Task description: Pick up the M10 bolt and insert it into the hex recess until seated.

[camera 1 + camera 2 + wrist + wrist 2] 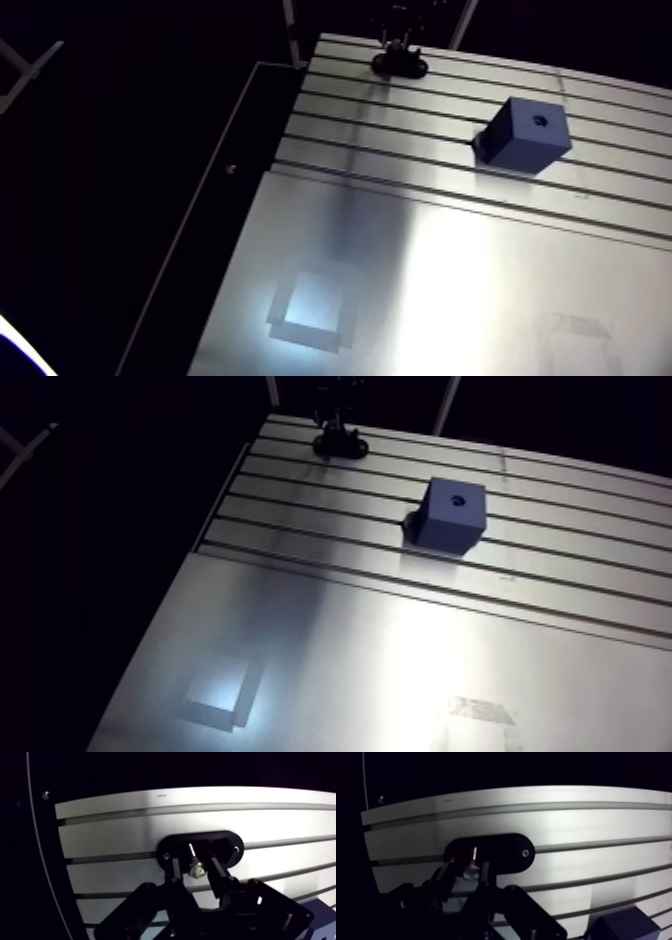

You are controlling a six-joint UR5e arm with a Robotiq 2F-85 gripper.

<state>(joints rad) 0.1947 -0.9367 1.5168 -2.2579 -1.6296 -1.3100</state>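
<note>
1. M10 bolt (196, 870) standing in black oval holder (172, 844), far left of worktop (430, 250); jaws partly open, straddling it, nothing gripped.
2. Judged rigid, light, smooth steel; best pinched across exposed upper part.
3. Hex recess (540, 120) atop blue block (525, 145), right, well apart.

One table (420, 260) carries one blue block (527, 137) with one hole (540, 120) in its top, one black oval plate (175, 844) at ten o'clock from it, one bolt (196, 870), and one gripper (195, 865) with two fingers (218, 872).
</note>
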